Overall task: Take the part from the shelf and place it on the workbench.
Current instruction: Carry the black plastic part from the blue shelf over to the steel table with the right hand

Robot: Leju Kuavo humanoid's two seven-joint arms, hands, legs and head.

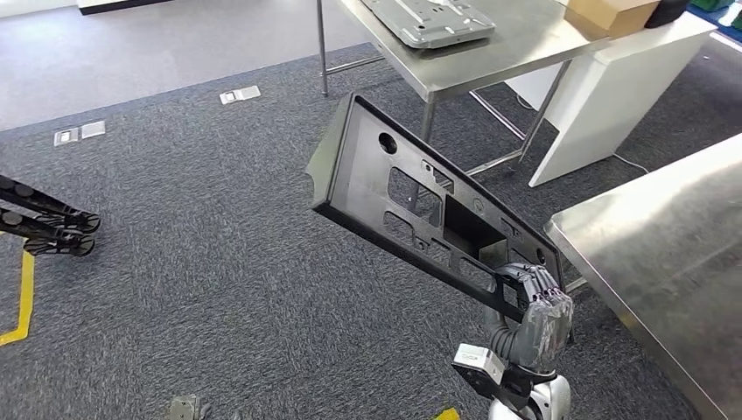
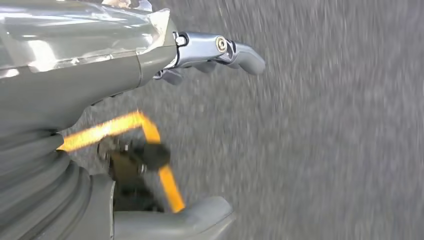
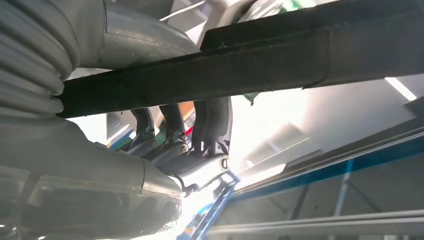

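Note:
The part (image 1: 411, 197) is a long black plastic panel with cut-outs and a round hole. My right hand (image 1: 535, 317) grips its near end low in the head view and holds it slanted in the air above the carpet, its far end up and to the left. Up close in the right wrist view, the panel's black edge (image 3: 250, 62) runs across the picture with my fingers (image 3: 175, 120) wrapped round it. To the right stands the steel workbench (image 1: 674, 254), its corner just beside the held end. My left hand (image 2: 210, 50) hangs over the carpet, fingers apart, holding nothing.
A second steel table (image 1: 516, 44) at the back carries a grey metal plate (image 1: 429, 19) and a cardboard box (image 1: 608, 12). A white cabinet (image 1: 612, 96) stands beside it. Black shelf arms (image 1: 48, 223) jut in at the left, above yellow floor tape (image 1: 22, 302).

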